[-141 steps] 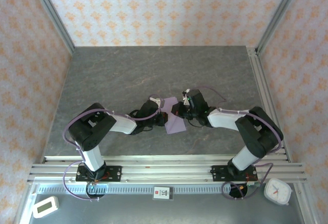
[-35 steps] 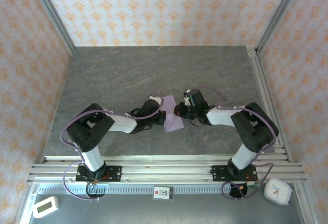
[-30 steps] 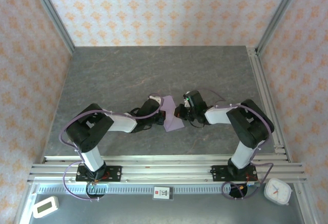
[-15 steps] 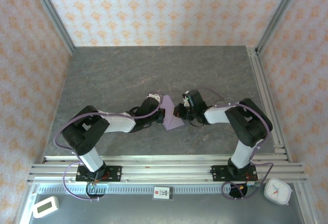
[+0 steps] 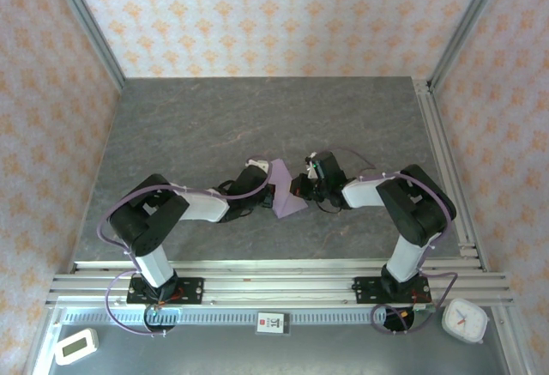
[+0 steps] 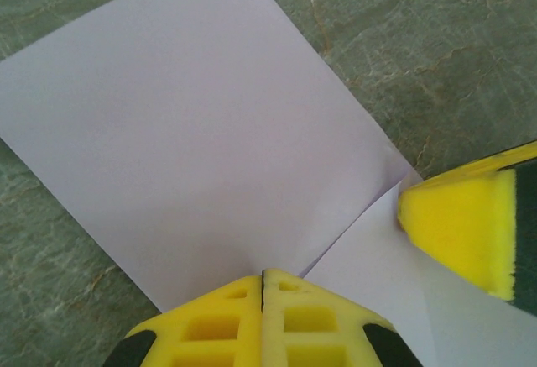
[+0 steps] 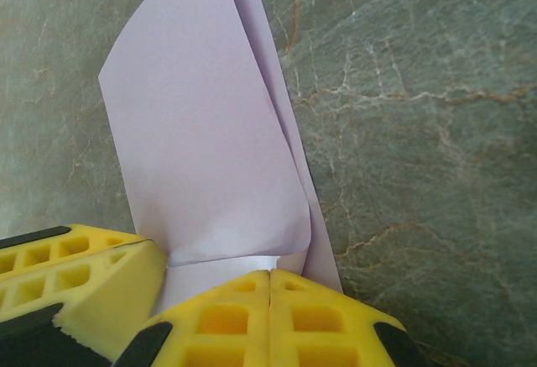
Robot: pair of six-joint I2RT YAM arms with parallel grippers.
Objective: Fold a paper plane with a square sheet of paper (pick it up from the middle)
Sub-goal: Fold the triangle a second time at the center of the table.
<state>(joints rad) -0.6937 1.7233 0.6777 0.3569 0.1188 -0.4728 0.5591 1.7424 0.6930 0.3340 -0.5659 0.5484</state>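
Grey marbled bench (image 5: 257, 117), closed in on three sides by walls (image 5: 274, 15) papered with an orange motif, and an aluminium rail (image 5: 274, 276) along its near edge. The square sheet of paper (image 5: 288, 193), pale lilac and partly doubled over with one flap curling above the lower layer, lies at mid-bench. The left gripper (image 6: 263, 279) is at the sheet's left edge with its pads pressed together pinching that edge, and the right gripper (image 7: 269, 279) is at the sheet's right edge, likewise clamped on the paper. The left arm (image 5: 197, 208) and right arm (image 5: 377, 193) reach low and inward towards the sheet, forearms close over the bench.
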